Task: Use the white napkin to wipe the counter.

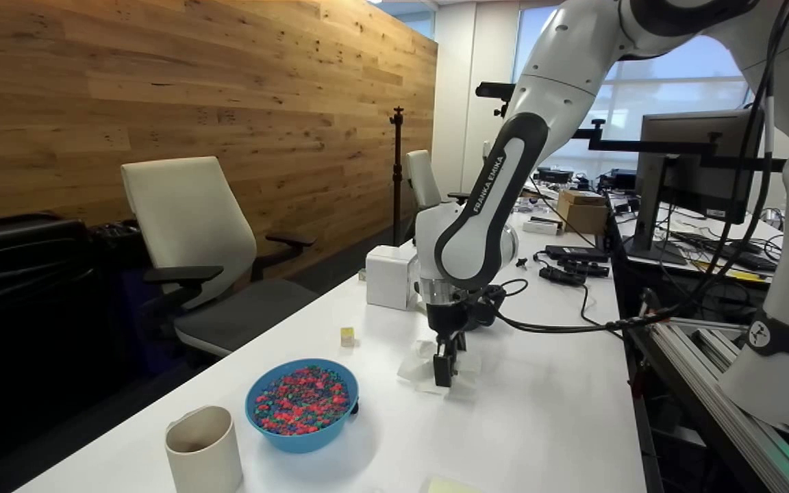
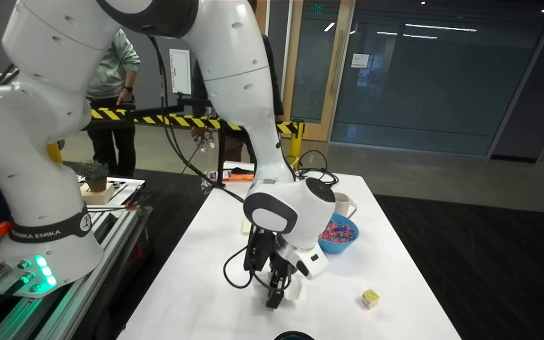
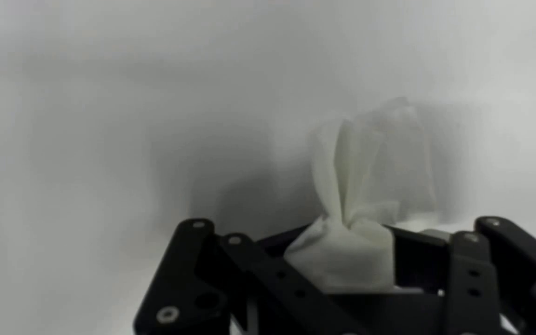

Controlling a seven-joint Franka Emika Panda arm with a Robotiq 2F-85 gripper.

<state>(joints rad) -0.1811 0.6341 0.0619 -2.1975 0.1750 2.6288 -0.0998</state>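
The napkin (image 3: pixel 349 263) and counter (image 1: pixel 545 418) are white, the fingers (image 1: pixel 443 371) black, the bowl (image 1: pixel 309 444) blue, the barrier (image 2: pixel 187 122) yellow-and-black striped.

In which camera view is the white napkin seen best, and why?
The wrist view: the white napkin is large there, its folds and pinched part clear. Both exterior views show it small, pale against the white counter and partly hidden by the gripper.

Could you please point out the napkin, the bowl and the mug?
Napkin (image 3: pixel 349 255): wrist view, bunched part.
Bowl (image 1: pixel 304 443): in an exterior view, blue outer wall.
Mug (image 1: pixel 207 464): in an exterior view, outer wall.
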